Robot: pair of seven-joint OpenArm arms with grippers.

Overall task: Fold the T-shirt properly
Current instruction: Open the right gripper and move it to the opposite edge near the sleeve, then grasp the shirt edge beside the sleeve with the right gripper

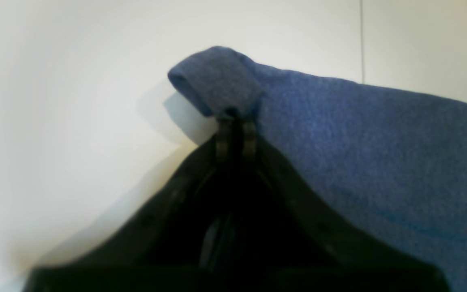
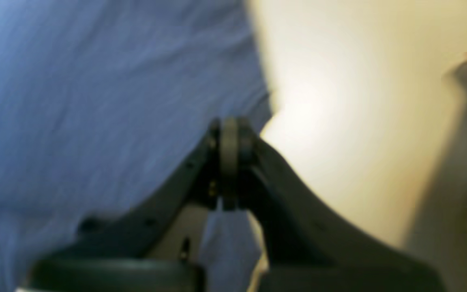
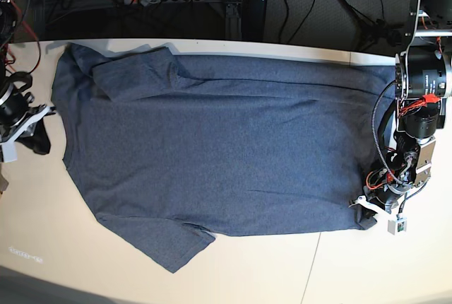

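T-shirt (image 3: 212, 148), spread flat on the table (image 3: 353, 269), looks soft, light & floppy, so hem corners are best holds: left gripper (image 1: 235, 121) pinches one corner, right gripper (image 2: 229, 134) is shut, empty, above the table.

We see the large blue-grey heathered T-shirt (image 3: 226, 141) as soft matt knitted cloth, its weave fine and slightly fuzzy up close, with gentle creases across the spread body. The pale cream tabletop (image 3: 353, 269) looks like a smooth board with a faint satin sheen, broken by one thin seam line. The left gripper (image 1: 235, 121) and right gripper (image 2: 229, 129) show as dull black moulded plastic, while the cylinder-shaped arm joint (image 3: 424, 74) above the left one has a darker, glossier housing.
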